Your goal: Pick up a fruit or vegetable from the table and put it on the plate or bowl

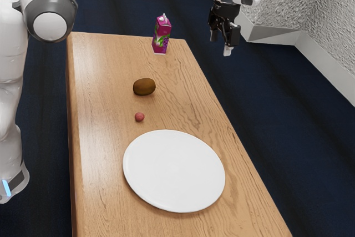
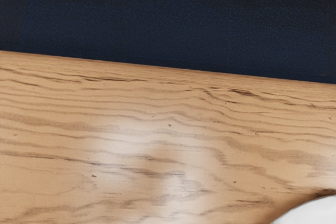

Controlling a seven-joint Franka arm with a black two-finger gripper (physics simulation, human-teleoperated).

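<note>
I counted one wooden table (image 1: 94, 137). On it I made out one white plate (image 1: 173, 170), one brown kiwi (image 1: 144, 86), one small red fruit (image 1: 139, 116) and one purple juice carton (image 1: 161, 35). Two fruits, four items in all.

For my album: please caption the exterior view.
Black two-finger gripper hovers empty above a wooden table with brown kiwi, small red fruit, white round plate, purple carton.
</note>
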